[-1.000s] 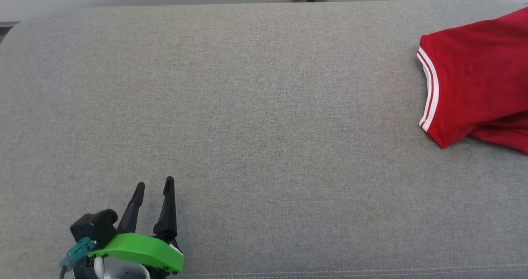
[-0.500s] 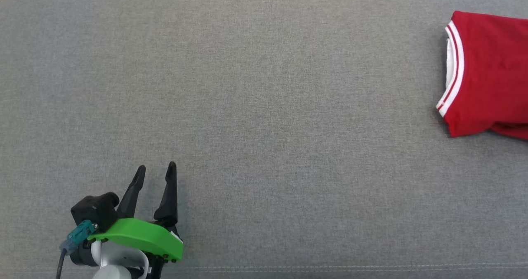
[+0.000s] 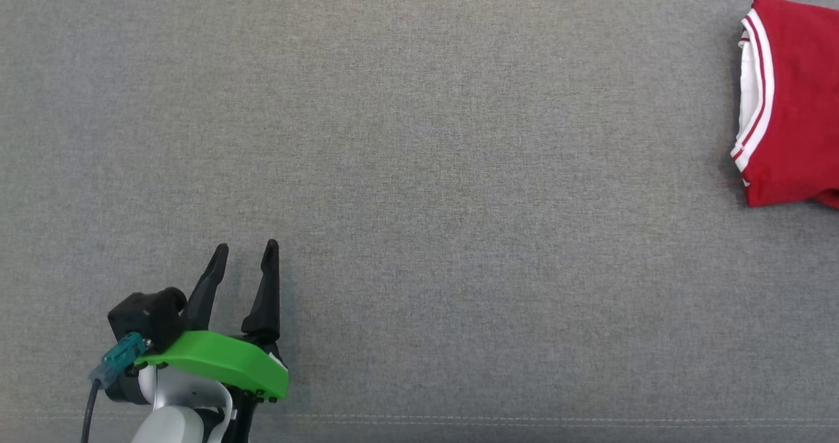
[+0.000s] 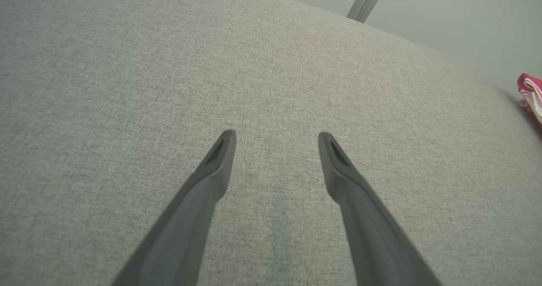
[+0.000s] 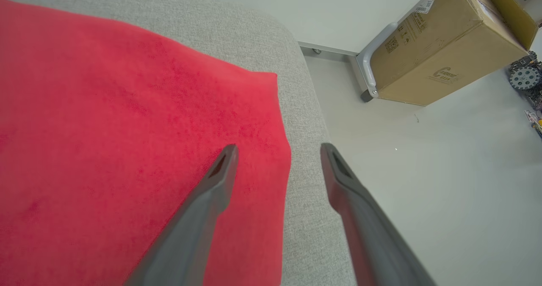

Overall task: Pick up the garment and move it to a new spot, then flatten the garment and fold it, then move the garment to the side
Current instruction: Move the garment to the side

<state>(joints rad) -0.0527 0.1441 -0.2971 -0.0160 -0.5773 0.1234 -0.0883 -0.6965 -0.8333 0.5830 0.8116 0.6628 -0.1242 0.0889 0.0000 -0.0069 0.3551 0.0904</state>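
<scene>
My right pincer (image 5: 277, 150) stands spread and empty over a corner of the red garment (image 5: 127, 129), which lies at the edge of the grey cushion (image 5: 300, 108). My left pincer (image 3: 245, 248), likewise spread and empty, hovers over bare cushion well apart from the red garment. Beyond the garment, an open cardboard box (image 5: 444, 45) sits on the floor (image 5: 423, 171).

Garment (image 3: 796, 102) red, white-striped trim; cushion (image 3: 419, 168) grey woven; cardboard box (image 5: 440, 45) brown; wrist cover (image 3: 216, 364) green.

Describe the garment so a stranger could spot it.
Find the grey fabric surface and follow it to its right end. A folded red shirt lies there. White striped trim on its edge sets it apart from the plain grey around.
</scene>
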